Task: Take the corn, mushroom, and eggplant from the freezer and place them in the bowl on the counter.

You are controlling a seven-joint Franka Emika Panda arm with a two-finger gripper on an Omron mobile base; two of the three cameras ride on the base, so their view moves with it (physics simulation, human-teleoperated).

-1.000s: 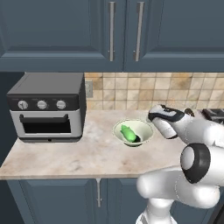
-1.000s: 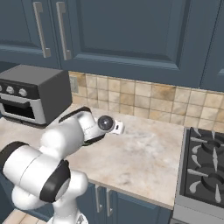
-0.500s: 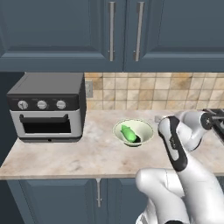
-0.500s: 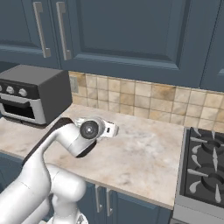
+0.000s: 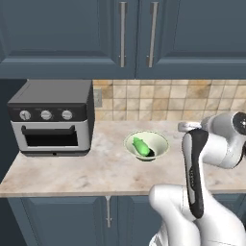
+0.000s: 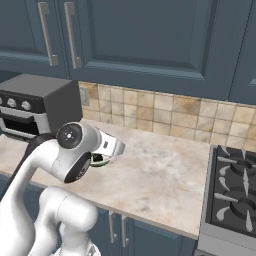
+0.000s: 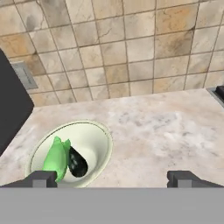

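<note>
The bowl (image 5: 146,145) sits on the beige marbled worktop (image 5: 96,168), out in front of the tiled backsplash (image 5: 168,101) and to the right of a dark toaster oven (image 5: 50,117) that stands at the left end beneath the blue wall cabinets (image 5: 120,33). Inside the bowl lies the bright green corn (image 7: 55,158), and just beside it, touching its flank, the small dark eggplant (image 7: 78,163); in the hand view the corn lies to the left and the eggplant to the right, both toward the near side of the bowl (image 7: 94,142). The mushroom cannot be made out among them. The gripper (image 7: 113,178) hangs above the worktop (image 7: 162,127), to one side of the bowl, with its jaws spread wide and nothing between them; its two dark fingertips (image 7: 183,178) rise at the bottom of the hand view, one before the bowl's near edge and the other over bare stone. In the left base view the white arm (image 5: 211,144) bends up from the lower right, just to the right of the bowl. In the right base view the arm (image 6: 70,152) stands in front of the bowl (image 6: 99,160), leaving a sliver of it in sight, and a gas hob (image 6: 235,187) adjoins the worktop (image 6: 160,165) at its right end.
</note>
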